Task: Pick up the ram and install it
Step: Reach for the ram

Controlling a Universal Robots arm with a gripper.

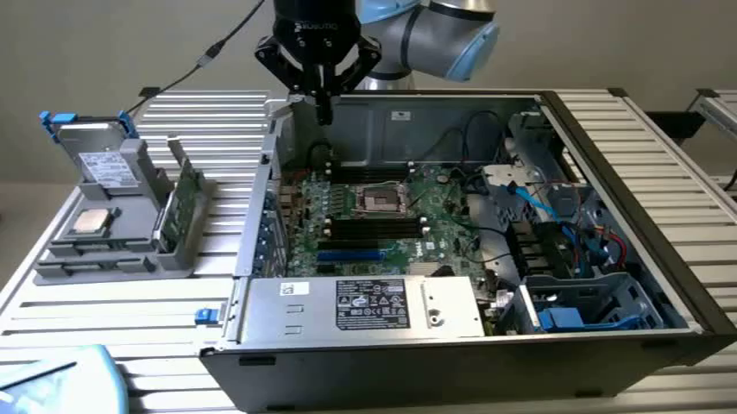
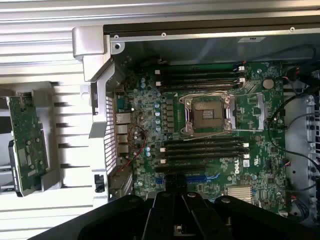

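Note:
My gripper (image 1: 326, 114) hangs over the back left corner of the open computer case (image 1: 645, 198), well above the motherboard (image 1: 392, 226). Its fingers look shut with nothing between them. The wrist view shows the gripper (image 2: 176, 200) over the motherboard (image 2: 150, 125), whose long black memory slots (image 2: 205, 147) lie on either side of the processor socket (image 2: 207, 114). Outside the case, green boards stand on edge in a grey holder (image 1: 110, 259). The narrower one (image 1: 192, 191) looks like the ram. A green board (image 2: 27, 145) in the wrist view could be either one.
The holder also carries a silver processor chip (image 1: 92, 222) and a drive with blue tabs (image 1: 102, 155). Inside the case are a power supply (image 1: 368, 306), cables and a drive cage (image 1: 576, 293). The case walls rise around the motherboard. Everything rests on a slatted metal table (image 1: 116, 310).

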